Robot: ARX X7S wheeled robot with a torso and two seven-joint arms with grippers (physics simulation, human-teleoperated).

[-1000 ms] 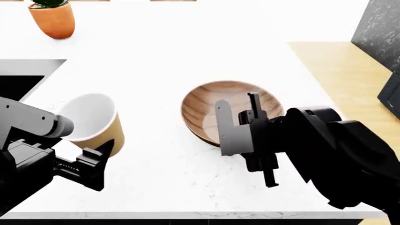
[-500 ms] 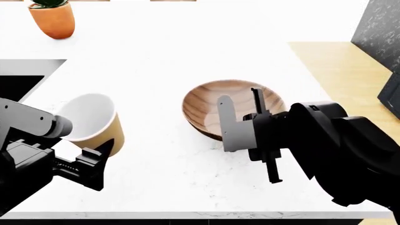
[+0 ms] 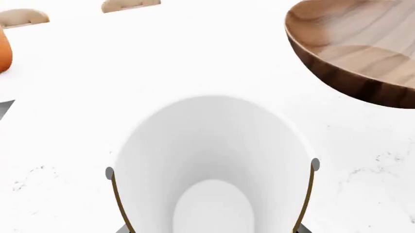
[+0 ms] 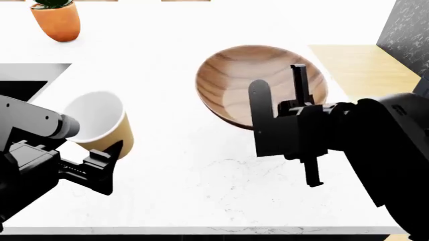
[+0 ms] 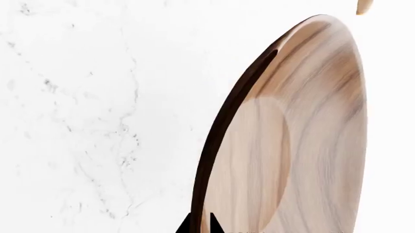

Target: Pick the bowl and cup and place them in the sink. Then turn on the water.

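White marble countertop [image 4: 174,60]. Wooden bowl [image 4: 234,80] tilted, raised near the right edge, its rim pinched by the right gripper [image 4: 295,108]. Paper cup [image 4: 100,125] near the front left corner, clamped between the left gripper [image 4: 90,163] fingers. Sink [image 4: 20,85] at left edge.

Matte-black arms [image 4: 375,145], black cylindrical left link [image 4: 40,123], dark flat jaws.
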